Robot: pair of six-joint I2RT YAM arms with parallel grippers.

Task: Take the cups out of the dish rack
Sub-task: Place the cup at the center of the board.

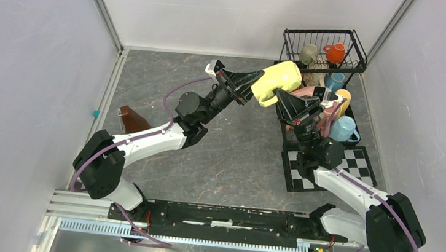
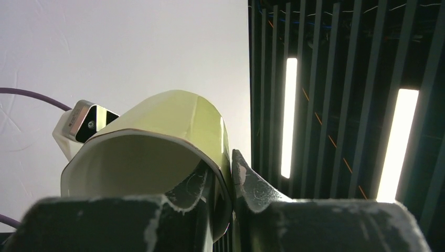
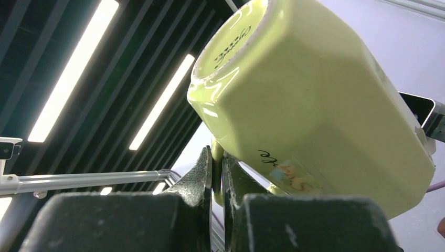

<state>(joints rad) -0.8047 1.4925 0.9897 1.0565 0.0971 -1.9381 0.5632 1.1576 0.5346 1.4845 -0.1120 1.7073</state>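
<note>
Yellow cup: midair
Left gripper: clamped on its rim
Right gripper: pinching its handle
Table: grey, marbled
Walls: white

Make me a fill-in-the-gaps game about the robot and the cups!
The left hand pinches the yellow cup by its ___.
The cup beside the grey-olive cup in the top basket of the dish rack is ___.
The brown wedge lies beside the ___ arm.
Missing words: rim, orange, left.
</note>
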